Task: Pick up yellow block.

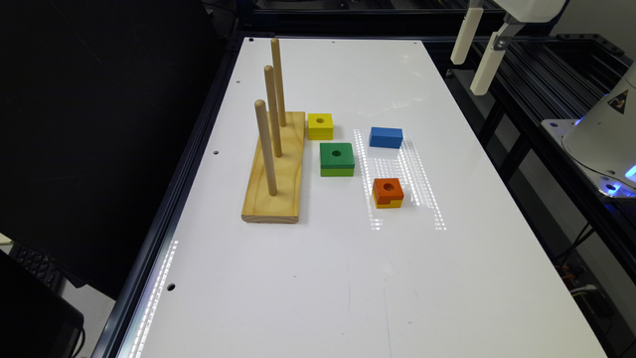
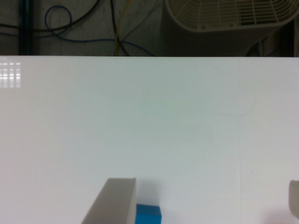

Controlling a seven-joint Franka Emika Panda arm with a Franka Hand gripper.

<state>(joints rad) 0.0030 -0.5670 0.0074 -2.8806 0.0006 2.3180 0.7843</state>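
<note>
The yellow block (image 1: pixel 320 126) is small and square with a round hole in its top. It rests on the white table (image 1: pixel 318 278) just beside the far end of the wooden peg board (image 1: pixel 276 171). My gripper (image 1: pixel 467 75) hangs high above the table's edge at the exterior view's upper right, far from the block. In the wrist view its fingers (image 2: pixel 116 201) stand wide apart around bare table, so the gripper (image 2: pixel 205 205) is open and holds nothing.
A green block (image 1: pixel 337 159) lies right in front of the yellow one. A blue block (image 1: pixel 386 137) (image 2: pixel 148 215) and an orange-topped block (image 1: pixel 388 192) lie toward the exterior view's right. Three upright pegs (image 1: pixel 272 112) rise from the board. The robot base (image 1: pixel 603 134) stands at the right.
</note>
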